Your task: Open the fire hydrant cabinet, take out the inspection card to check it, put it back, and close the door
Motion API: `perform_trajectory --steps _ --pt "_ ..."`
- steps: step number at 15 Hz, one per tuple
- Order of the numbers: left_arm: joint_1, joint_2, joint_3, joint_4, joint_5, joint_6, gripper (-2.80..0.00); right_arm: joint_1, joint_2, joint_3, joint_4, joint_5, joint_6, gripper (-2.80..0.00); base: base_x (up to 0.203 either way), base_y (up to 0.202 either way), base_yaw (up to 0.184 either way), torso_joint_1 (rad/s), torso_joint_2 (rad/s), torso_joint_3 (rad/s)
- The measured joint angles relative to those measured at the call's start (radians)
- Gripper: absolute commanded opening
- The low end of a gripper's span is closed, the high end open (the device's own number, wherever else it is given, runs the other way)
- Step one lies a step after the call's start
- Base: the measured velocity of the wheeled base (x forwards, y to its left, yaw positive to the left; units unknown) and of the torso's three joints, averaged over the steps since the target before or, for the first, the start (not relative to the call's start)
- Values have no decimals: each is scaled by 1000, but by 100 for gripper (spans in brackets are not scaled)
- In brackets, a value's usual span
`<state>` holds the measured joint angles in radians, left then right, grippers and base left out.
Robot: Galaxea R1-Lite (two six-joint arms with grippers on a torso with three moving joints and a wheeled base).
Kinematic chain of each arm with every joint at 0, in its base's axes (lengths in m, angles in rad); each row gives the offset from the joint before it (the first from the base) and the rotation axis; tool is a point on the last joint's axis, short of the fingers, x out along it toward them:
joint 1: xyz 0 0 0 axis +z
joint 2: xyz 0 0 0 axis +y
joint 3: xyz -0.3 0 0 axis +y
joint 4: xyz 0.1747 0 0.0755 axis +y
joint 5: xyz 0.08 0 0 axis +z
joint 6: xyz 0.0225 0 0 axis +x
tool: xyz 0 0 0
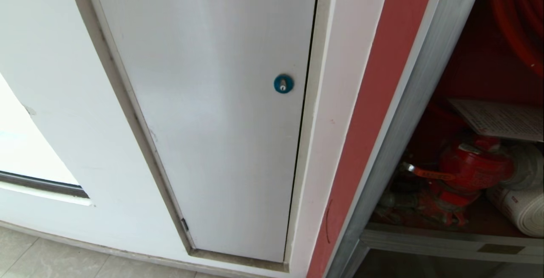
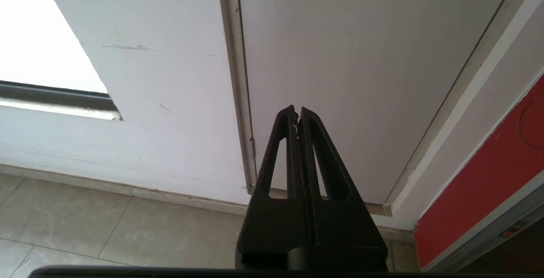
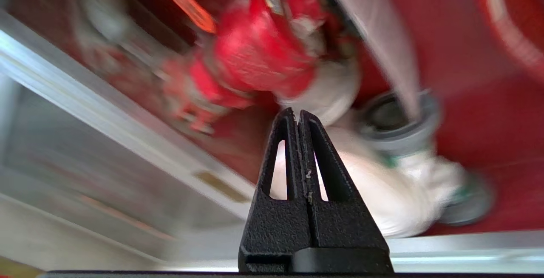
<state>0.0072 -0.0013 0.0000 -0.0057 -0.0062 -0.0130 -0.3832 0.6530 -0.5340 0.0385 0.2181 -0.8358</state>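
Card [image 1: 501,118] thin, light, flexible; lies atop red valve [image 1: 471,165].
Right claw [image 3: 298,114] clenched empty; pinch card's free edge.

- The left gripper [image 2: 297,112] has its two black fingers pressed together at the tips and grips nothing.
- The right gripper [image 3: 297,114] likewise has its fingers pressed together, empty.
- Neither arm shows in the head view.
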Motion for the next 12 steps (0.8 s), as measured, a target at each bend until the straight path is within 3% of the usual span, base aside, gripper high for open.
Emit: perform_trajectory --steps 3,8,12 --pt "0 0 0 0 0 0 -280 73 -48 18 1 -18 190 -280 0 0 0 0 0 0" --pt "0 0 0 0 0 0 -280 267 -190 68 -2 -157 579 -280 0 0 0 0 0 0" --pt "0 0 0 0 0 0 -280 314 -330 198 -22 -224 770 -280 0 0 0 0 0 0"
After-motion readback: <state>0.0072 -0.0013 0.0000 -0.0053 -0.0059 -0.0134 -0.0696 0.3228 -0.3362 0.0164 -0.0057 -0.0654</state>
